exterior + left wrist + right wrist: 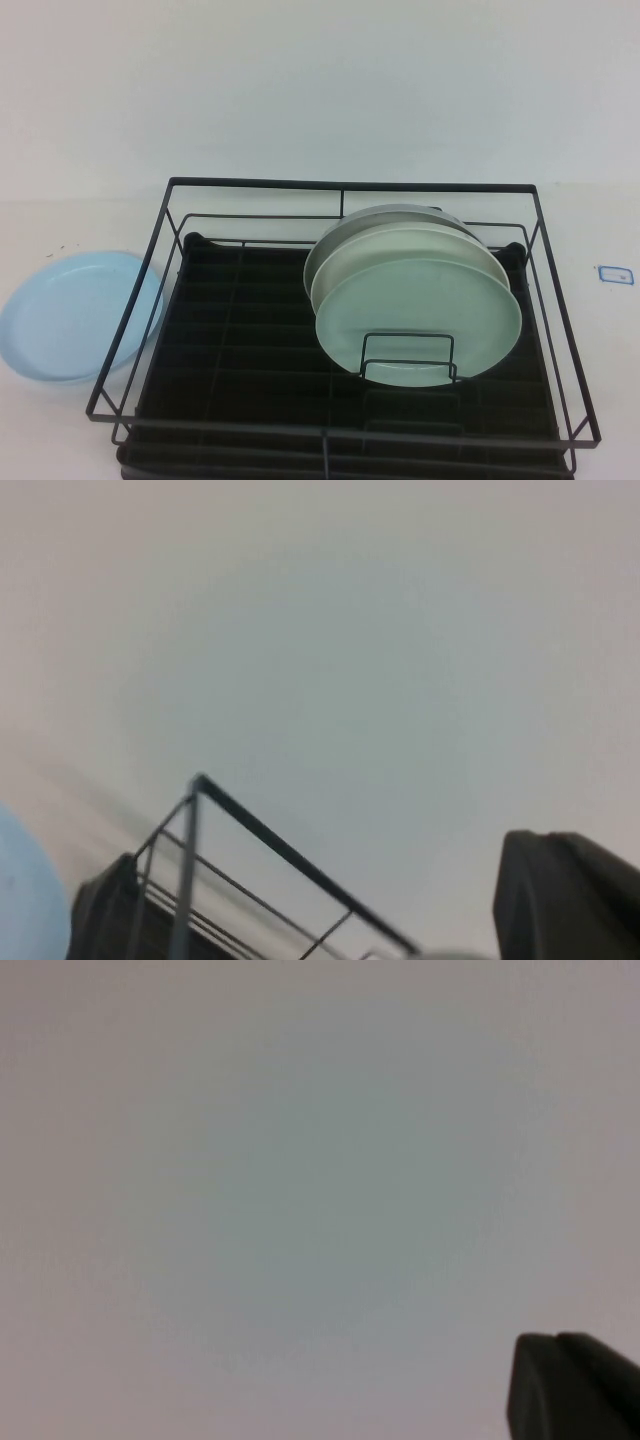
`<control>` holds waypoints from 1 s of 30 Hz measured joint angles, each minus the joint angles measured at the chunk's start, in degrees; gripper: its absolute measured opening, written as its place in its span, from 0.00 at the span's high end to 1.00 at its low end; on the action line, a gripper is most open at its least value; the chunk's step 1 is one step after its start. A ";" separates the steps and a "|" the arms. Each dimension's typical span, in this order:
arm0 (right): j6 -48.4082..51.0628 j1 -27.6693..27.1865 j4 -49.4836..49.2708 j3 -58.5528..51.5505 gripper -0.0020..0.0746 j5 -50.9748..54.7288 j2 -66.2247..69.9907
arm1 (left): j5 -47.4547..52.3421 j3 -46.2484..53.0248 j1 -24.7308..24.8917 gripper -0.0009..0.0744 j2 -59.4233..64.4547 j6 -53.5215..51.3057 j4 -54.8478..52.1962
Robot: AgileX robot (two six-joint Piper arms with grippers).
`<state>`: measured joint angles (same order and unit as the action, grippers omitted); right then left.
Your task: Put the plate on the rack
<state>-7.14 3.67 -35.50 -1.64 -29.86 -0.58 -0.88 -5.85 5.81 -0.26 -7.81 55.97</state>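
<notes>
The light sky-blue plate (75, 315) lies flat on the white table, just outside the rack's left side. Its edge also shows in the left wrist view (22, 905). The black wire rack (350, 186) with its slotted black base fills the middle of the high view; one corner shows in the left wrist view (198, 786). Neither arm appears in the high view. A dark part of my left gripper (565, 900) shows above the table near the rack's corner. A dark part of my right gripper (575, 1390) shows against the bare white wall.
Three plates stand on edge in the right half of the rack: a pale mint-green one (420, 315) in front, a cream one (400, 248) behind it, a grey one (400, 211) at the back. A small blue-edged label (615, 274) lies right of the rack.
</notes>
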 joint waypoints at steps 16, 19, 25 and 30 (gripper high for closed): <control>26.28 0.00 26.22 35.87 0.98 26.60 4.34 | 20.89 -37.64 0.00 0.99 12.36 -33.46 -18.35; 28.91 0.00 26.69 41.55 0.98 33.31 8.00 | 27.75 -43.67 0.00 0.99 20.12 -26.64 -22.93; 29.59 0.00 21.13 43.19 0.98 33.85 11.68 | 27.82 -46.82 0.00 0.99 30.42 -21.40 -24.34; 28.54 0.00 17.03 43.32 0.98 33.40 11.68 | 21.31 -46.82 0.00 0.99 33.44 -21.61 -24.40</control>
<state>21.40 3.67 -18.46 41.68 3.54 11.10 20.43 -52.67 5.81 33.18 -29.42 31.57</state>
